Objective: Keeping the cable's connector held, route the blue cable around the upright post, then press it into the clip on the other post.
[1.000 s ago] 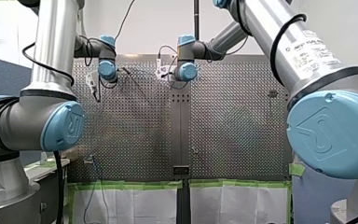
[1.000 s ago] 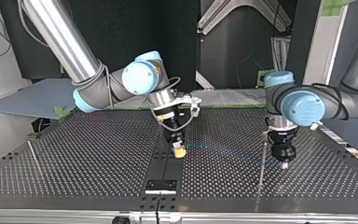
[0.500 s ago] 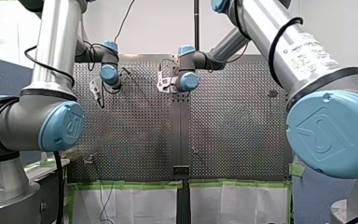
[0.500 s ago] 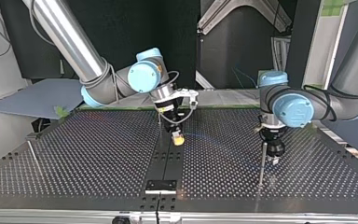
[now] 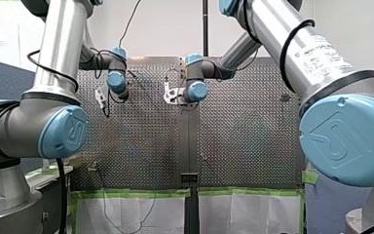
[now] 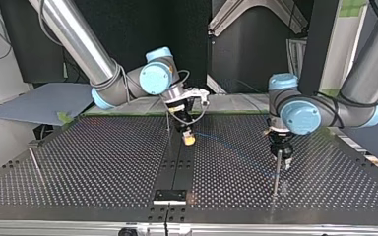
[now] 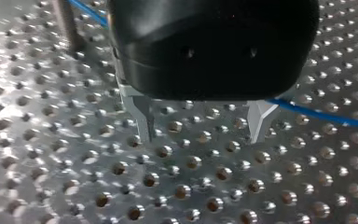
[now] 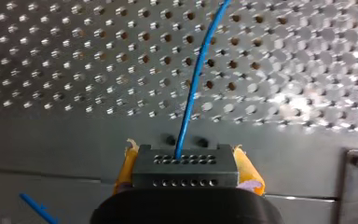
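Cable (image 8: 191,93), blue, its connector (image 8: 185,173) pinched between the yellow pads (image 8: 127,163) of my right pincer (image 8: 184,158)
Grey perforated metal surface (image 6: 103,162) with a dark centre strip (image 6: 177,167); green tape (image 5: 131,193) lines its near edge in the front view, with a white wall beyond, and dark panels stand behind in the top view. From the connector above the strip the cable runs low across the top view's right half to the upright post (image 6: 276,174); my left pincer (image 7: 200,126) hangs just beside it, metal fingers (image 7: 142,116) spread, holes showing between them. A second post (image 6: 33,164) stands near the surface's edge at the top view's left, well apart. A label (image 5: 324,51) on my right arm bears print too small to read
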Controlling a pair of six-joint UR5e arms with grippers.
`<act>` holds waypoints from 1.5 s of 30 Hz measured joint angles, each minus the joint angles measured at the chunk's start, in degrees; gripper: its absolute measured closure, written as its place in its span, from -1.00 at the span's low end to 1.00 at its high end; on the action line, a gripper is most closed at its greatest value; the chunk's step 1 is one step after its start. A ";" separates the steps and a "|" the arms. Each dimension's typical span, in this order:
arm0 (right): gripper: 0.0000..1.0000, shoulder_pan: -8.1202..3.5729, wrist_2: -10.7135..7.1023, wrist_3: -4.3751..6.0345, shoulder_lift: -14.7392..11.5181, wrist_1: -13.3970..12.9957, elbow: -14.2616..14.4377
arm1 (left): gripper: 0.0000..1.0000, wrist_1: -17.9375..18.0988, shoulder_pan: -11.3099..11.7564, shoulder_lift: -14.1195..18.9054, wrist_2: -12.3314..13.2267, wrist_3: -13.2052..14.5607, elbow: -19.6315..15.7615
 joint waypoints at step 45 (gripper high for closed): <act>1.00 -0.35 4.91 -1.07 14.63 -6.61 8.73 | -1.00 0.69 0.07 -0.46 -0.85 -0.71 0.00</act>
